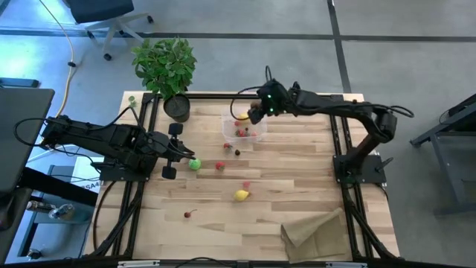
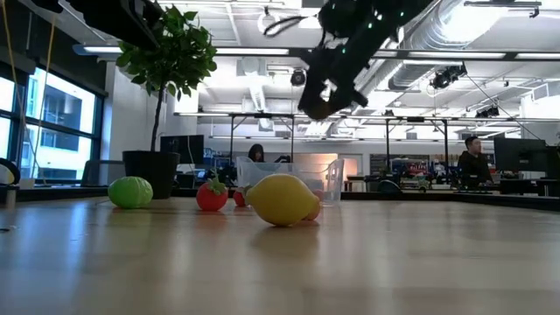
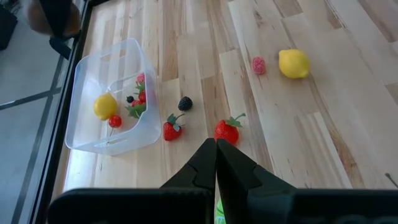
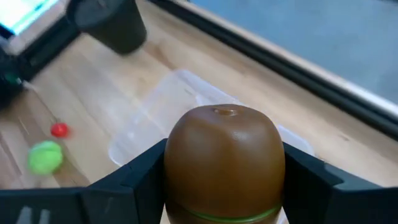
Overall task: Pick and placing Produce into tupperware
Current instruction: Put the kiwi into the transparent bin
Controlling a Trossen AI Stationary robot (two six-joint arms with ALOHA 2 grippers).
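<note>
Plant in a dark pot sits at the table's far left corner, just left of the tupperware. Left gripper is raised over the left side of the table, fingers shut with nothing between them; lime lies just beside its tip. In the left wrist view the closed fingers point across the boards at a strawberry, a second strawberry and a blackberry, all loose just outside the tupperware wall.

Tupperware stands at far centre, holding a lemon and a few red berries. Right gripper hangs over the tupperware's far edge, clear of the table, jaws part open around the kiwi; the right wrist view shows the brown kiwi clamped between both fingers with the clear tupperware directly beneath. In the low view the gripper and kiwi sit well above the tupperware rim.

Still loose on the table: second lemon near centre, a small pink berry just beyond it, a cherry nearer the front left. Brown paper bag lies flat at the front right corner, well apart from the fruit. Nothing sits between the kiwi and the tupperware opening. Office chair stands off the table, far left; people sit at desks in the room behind.
</note>
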